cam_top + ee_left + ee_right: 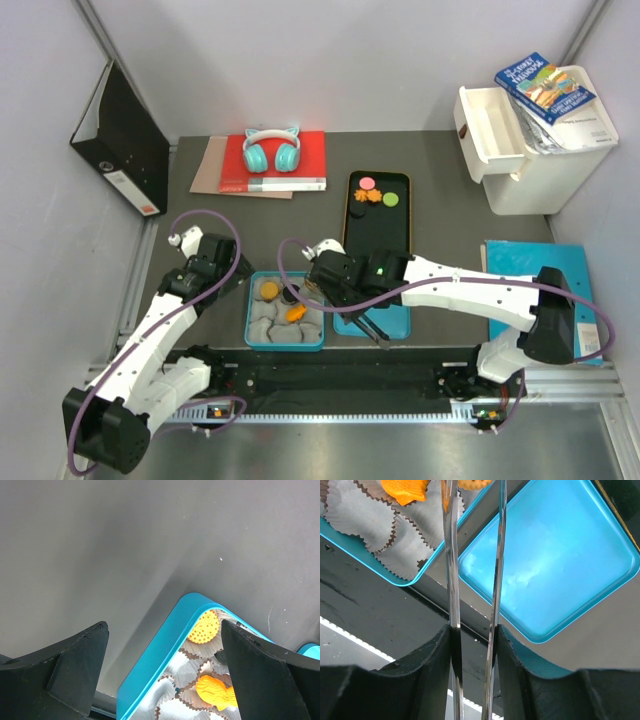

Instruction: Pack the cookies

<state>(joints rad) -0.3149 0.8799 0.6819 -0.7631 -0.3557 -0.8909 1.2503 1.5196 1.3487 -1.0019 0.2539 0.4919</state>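
Observation:
Several cookies, among them pink (368,183), orange (373,197) and green (391,198), lie on a black tray (378,235). A teal box (249,318) lined with white paper cups holds a round orange cookie (204,628), an orange fish-shaped one (216,691) and a black one (221,656). My right gripper (474,630) is shut on metal tongs (451,580). Their tips reach over the box beside the fish cookie (405,490), with an orange piece (472,484) at the frame's top edge. My left gripper (164,627) is open and empty above the box's far left corner.
The teal lid (545,565) lies right of the box, under my right arm. Teal headphones (272,150) rest on a red book at the back. A black binder (120,150) stands at the far left, a white bin (540,150) at the back right, and a blue folder (520,262) on the right.

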